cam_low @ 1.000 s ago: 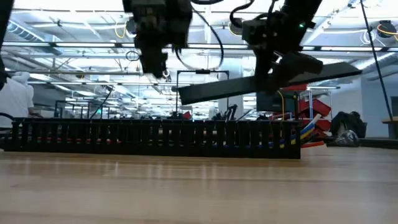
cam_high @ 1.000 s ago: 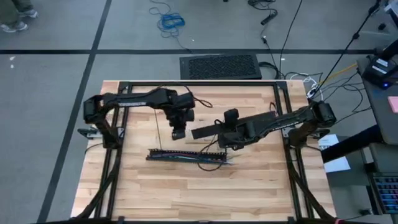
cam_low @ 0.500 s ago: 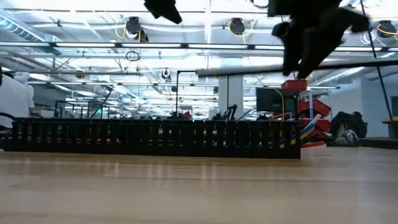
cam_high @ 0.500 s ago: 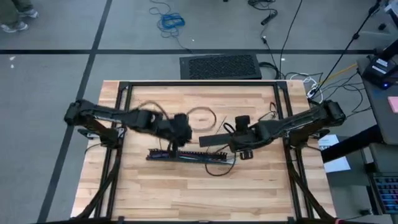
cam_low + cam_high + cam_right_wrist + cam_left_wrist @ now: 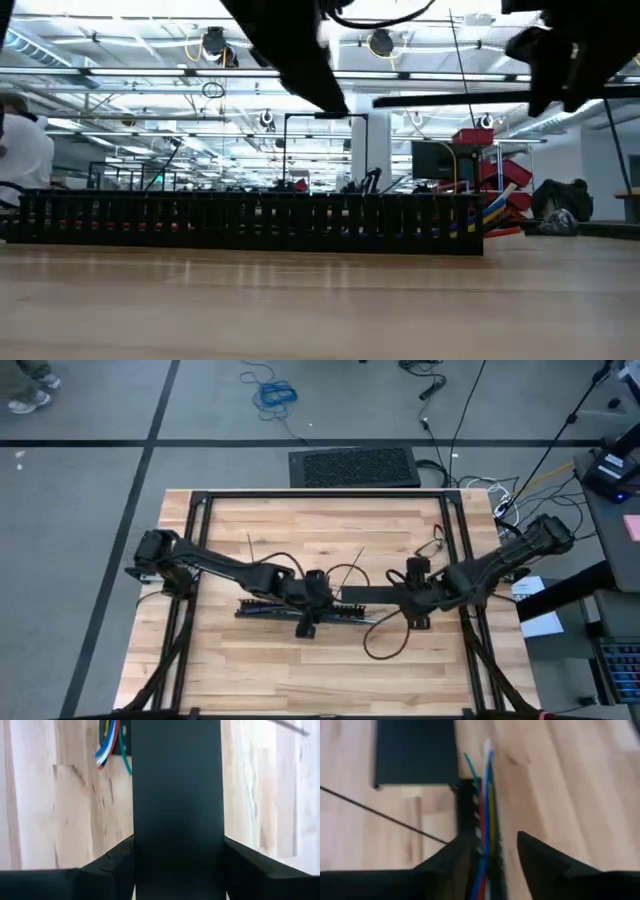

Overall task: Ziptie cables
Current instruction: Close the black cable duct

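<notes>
The cables (image 5: pixel 485 810) lie in the slotted bar (image 5: pixel 290 610) near the middle of the desk (image 5: pixel 320 670), their coloured ends poking past the bar's end. The left claw (image 5: pixel 492 852) hangs over the bar with fingers apart, one either side of the cables (not touching them, as far as the wrist view shows). The right claw (image 5: pixel 177 865) is clamped on a flat black cover (image 5: pixel 176 790), held level above the desk just beside the bar's right end. A thin ziptie (image 5: pixel 380 815) sticks up slanted into the air nearby
</notes>
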